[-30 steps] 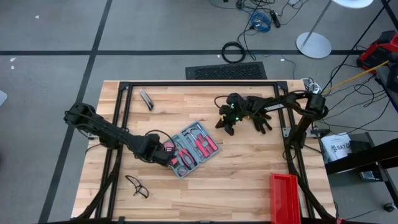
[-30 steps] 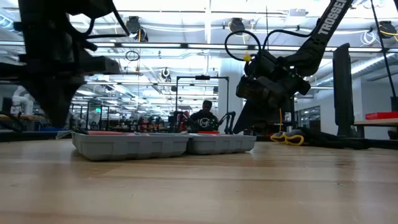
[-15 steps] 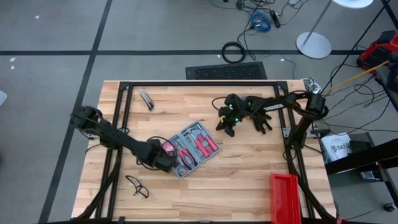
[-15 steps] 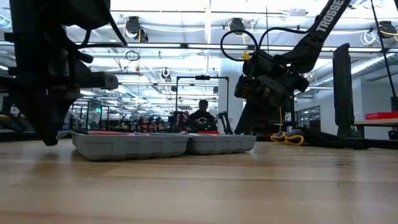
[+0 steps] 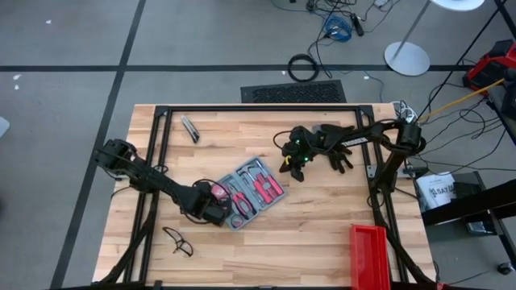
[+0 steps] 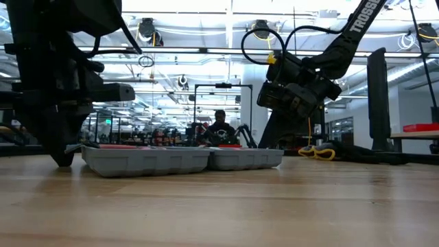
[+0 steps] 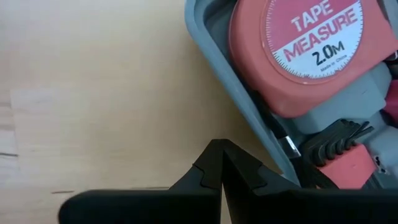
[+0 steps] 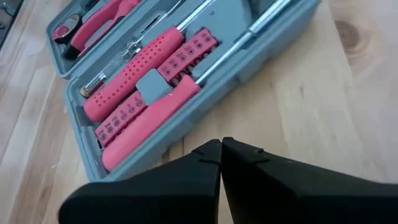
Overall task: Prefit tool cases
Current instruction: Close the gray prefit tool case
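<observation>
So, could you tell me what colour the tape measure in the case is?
Red, with white lettering; the tape measure shows best in the left wrist view.

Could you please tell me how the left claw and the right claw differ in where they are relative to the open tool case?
The left claw sits low at the tool case's tape-measure end, well away from the table's near edge; the right claw hangs raised off the case's far corner. The left claw is beside the rim; the right claw stands clear of it. Both are shut and hold nothing.
</observation>
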`<state>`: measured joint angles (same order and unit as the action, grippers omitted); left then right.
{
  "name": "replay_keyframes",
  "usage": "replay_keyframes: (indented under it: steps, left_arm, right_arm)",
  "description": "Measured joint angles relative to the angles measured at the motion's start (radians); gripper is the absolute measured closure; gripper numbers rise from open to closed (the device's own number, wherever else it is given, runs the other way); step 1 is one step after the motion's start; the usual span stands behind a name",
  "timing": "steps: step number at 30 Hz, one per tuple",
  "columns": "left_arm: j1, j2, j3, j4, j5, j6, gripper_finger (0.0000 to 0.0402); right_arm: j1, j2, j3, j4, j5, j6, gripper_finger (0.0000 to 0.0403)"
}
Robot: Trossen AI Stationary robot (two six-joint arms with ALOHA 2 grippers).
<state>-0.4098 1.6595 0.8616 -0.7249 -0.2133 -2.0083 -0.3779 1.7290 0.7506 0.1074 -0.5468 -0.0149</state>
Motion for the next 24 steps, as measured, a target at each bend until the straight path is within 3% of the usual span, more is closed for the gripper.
replay_keyframes:
  steps: [9, 15, 24]
  left_arm:
    - [0.001, 0.002, -0.001, 0.01, -0.068, 0.001, 0.0393]
    - [0.002, 0.005, -0.004, 0.008, -0.131, 0.013, 0.0393]
    - [0.002, -0.005, 0.003, -0.007, -0.148, 0.032, 0.0393]
  right_arm:
    - [0.05, 0.069, 0.039, -0.006, 0.045, 0.006, 0.0403]
    - [0.082, 0.153, 0.103, -0.018, -0.019, 0.003, 0.0403]
    - [0.095, 0.162, 0.12, -0.029, -0.025, 0.002, 0.0403]
